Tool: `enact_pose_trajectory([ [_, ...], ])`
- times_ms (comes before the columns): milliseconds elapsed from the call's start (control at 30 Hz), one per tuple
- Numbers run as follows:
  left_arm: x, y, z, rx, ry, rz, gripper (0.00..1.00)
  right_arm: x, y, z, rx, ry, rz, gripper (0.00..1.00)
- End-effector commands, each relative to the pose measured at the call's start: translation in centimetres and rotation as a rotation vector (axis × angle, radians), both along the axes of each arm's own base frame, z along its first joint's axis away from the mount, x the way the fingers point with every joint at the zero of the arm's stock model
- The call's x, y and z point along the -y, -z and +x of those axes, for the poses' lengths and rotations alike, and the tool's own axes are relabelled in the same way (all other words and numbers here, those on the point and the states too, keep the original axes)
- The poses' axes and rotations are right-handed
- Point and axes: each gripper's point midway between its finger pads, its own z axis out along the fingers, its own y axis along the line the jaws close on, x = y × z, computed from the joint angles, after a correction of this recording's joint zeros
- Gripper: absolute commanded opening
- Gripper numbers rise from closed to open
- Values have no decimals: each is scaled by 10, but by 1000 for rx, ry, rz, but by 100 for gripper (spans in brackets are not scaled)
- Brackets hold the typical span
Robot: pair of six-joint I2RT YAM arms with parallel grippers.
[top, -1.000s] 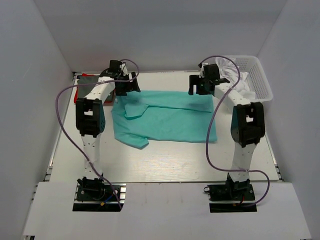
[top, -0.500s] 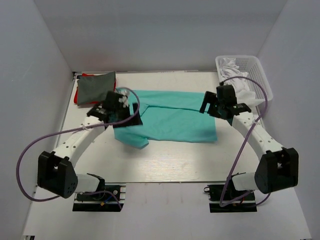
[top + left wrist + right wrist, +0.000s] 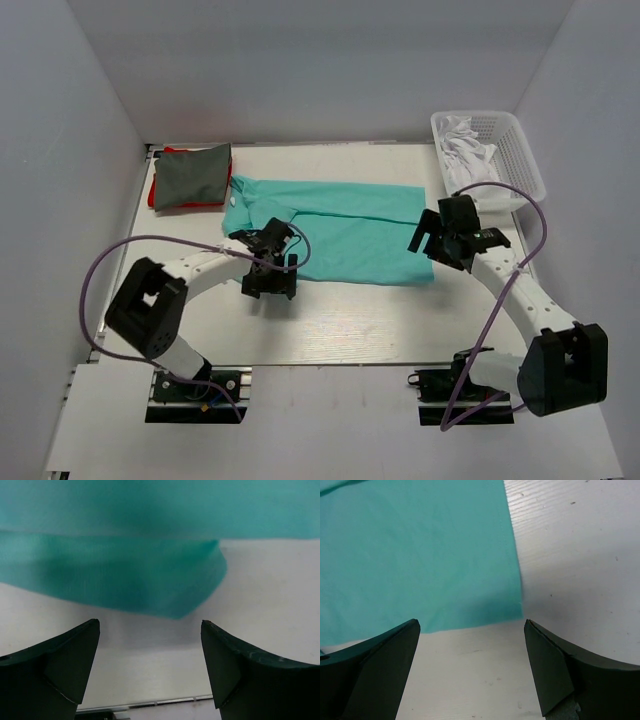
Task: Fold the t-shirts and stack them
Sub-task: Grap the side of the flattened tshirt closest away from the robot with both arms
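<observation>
Pulling both arms back from the far hem, where they were reaching a second ago, has brought them to the near edge of the mint-teal shirt (image 3: pixel 340 230), which lies spread across the middle of the tabletop (image 3: pixel 350 320). I take that to mean the smoothing at the far side is over and the first fold is about to start from my side. The left claw (image 3: pixel 270 280) sits at the shirt's near-left corner and the right claw (image 3: pixel 432 250) at its near-right corner. The overhead view gives me that layout, plus the dark grey shirt (image 3: pixel 192 178) already folded at the far left with a sliver of the red shirt (image 3: pixel 153 197) showing under it, and the white basket (image 3: pixel 525 160) at the far right. What it cannot give me is the finger gap or the cloth's edge, since the left arm covers that corner. The wrist cameras fill that in: the left claw (image 3: pixel 150 670) has its fingers spread wide and holds nothing, with a rolled, doubled lip of teal cloth (image 3: pixel 125 580) just ahead of them. The right claw (image 3: pixel 470 670) is likewise spread and holding nothing, with the flat single-layer corner (image 3: pixel 420 555) just ahead on bare tabletop. Neither has a hold on the shirt yet.
</observation>
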Motion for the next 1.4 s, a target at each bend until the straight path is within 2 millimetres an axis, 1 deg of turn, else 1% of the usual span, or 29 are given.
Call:
enact_pose_trajectory([
  [0,-4,3,15,56,-22,106,91,11,-11,-4,35,50,-17,90],
  [33,-5,3,16,61,-25,113,89,15,-12,-4,39,65,-32,90],
  [67,-2,2,20,79,-26,99,85,17,-16,-4,51,66,-38,90],
  [133,-5,3,22,113,-46,117,79,19,-18,-6,61,69,-37,90],
  [200,-8,0,25,134,-67,125,78,18,-15,-10,50,60,-30,90],
  [233,-9,1,31,148,-73,141,78,16,-15,-10,47,54,-20,90],
  [267,-8,7,32,141,-72,146,75,16,-10,-14,30,49,-18,90],
  [367,-5,13,36,124,-70,160,64,13,-6,-17,16,39,-1,90],
  [400,-5,16,35,116,-69,167,50,12,-2,-19,4,40,7,90],
  [433,-3,14,38,123,-70,161,45,7,0,-22,-11,26,27,90],
  [500,-7,15,33,104,-67,177,35,6,4,-25,-28,31,43,90],
  [533,-8,12,31,111,-68,171,30,3,12,-30,-54,32,55,90],
  [567,-12,5,29,118,-71,177,29,5,21,-33,-84,57,54,90],
  [600,-11,1,30,129,-72,167,29,5,23,-34,-93,56,51,90],
  [633,-14,-3,26,125,-72,171,29,6,26,-35,-105,84,57,89],
  [700,-17,-8,23,122,-71,173,23,5,37,-38,-147,91,53,89],
  [733,-20,-11,19,114,-70,180,20,5,41,-38,-164,100,53,87],
  [833,-23,-14,12,82,-64,193,20,2,49,-35,-181,108,67,86],
  [867,-25,-14,10,74,-51,203,20,-2,54,-38,-197,103,85,84],
  [900,-20,-19,10,74,-32,195,20,-3,60,-40,-219,99,88,84],
  [933,-20,-21,9,70,-31,198,20,-5,62,-38,-216,100,96,82],
  [967,-24,-24,6,54,-13,216,20,-6,66,-40,-231,106,103,82],
  [1000,-19,-27,4,41,7,195,20,-7,68,-39,-236,111,104,81],
  [1067,-19,-27,2,20,37,201,20,-9,70,-37,-236,106,115,76],
  [1100,-18,-29,0,12,40,192,20,-14,69,-37,-238,93,137,74],
  [1133,-18,-29,0,12,50,195,22,-13,70,-39,-248,94,132,74],
  [1267,-17,-29,-7,-23,80,182,23,-7,75,-59,-303,102,106,74],
  [1300,-17,-29,-7,-23,89,184,23,-4,79,-66,-321,107,96,74],
  [1367,-19,-24,-10,-46,91,201,23,0,83,-76,-334,113,82,74],
])
